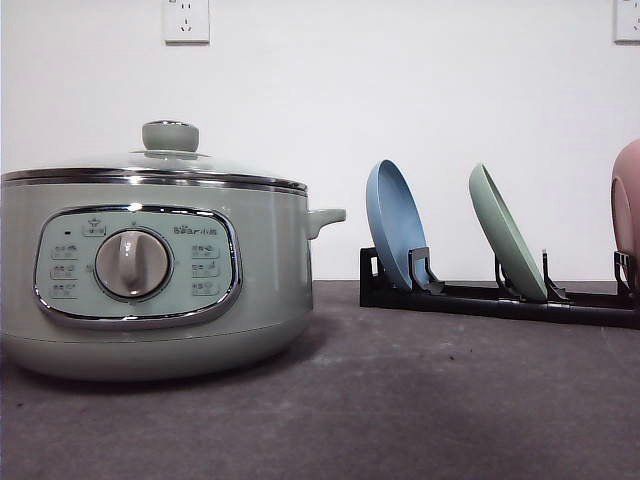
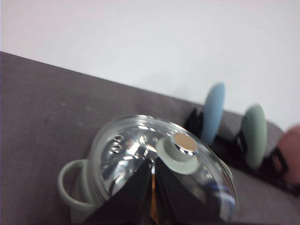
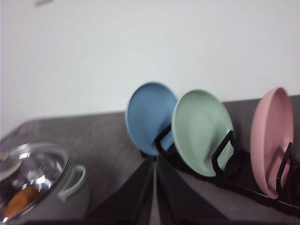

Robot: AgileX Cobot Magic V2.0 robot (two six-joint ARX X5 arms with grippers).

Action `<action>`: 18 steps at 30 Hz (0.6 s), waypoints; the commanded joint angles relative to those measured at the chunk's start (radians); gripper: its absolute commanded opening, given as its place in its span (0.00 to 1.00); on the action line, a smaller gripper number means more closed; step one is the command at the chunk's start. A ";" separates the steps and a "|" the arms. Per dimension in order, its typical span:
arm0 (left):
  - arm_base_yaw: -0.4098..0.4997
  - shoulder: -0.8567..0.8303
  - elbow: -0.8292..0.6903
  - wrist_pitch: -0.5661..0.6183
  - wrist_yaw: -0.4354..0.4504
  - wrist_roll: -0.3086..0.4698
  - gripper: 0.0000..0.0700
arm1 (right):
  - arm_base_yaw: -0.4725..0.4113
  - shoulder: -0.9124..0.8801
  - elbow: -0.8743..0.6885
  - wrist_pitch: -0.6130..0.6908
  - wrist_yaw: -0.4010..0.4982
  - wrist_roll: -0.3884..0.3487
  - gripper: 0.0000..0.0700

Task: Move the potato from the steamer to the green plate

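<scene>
The potato (image 3: 21, 200) lay inside the steamer (image 1: 150, 290), lid on, at the surface's left side. The green plate (image 1: 507, 245) leaned in a black rack (image 1: 500, 298) near the back-right edge. The left hand (image 2: 153, 197) and right hand (image 3: 154, 197) each showed fingers pressed together, grasping nothing.

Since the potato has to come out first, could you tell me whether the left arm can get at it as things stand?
Probably not yet: the glass lid sits closed on the steamer, covering the potato. The left gripper, jaws nearly together, is held back in front of the steamer.
</scene>
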 commanded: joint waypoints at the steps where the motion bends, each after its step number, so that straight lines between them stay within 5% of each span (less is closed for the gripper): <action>1: 0.001 0.043 0.053 -0.021 0.043 0.080 0.00 | 0.002 0.048 0.057 -0.049 -0.031 -0.082 0.00; 9: -0.013 0.223 0.247 -0.220 0.232 0.211 0.00 | 0.007 0.229 0.250 -0.304 -0.163 -0.230 0.00; 18: -0.049 0.285 0.339 -0.331 0.253 0.290 0.00 | 0.042 0.311 0.351 -0.447 -0.175 -0.302 0.00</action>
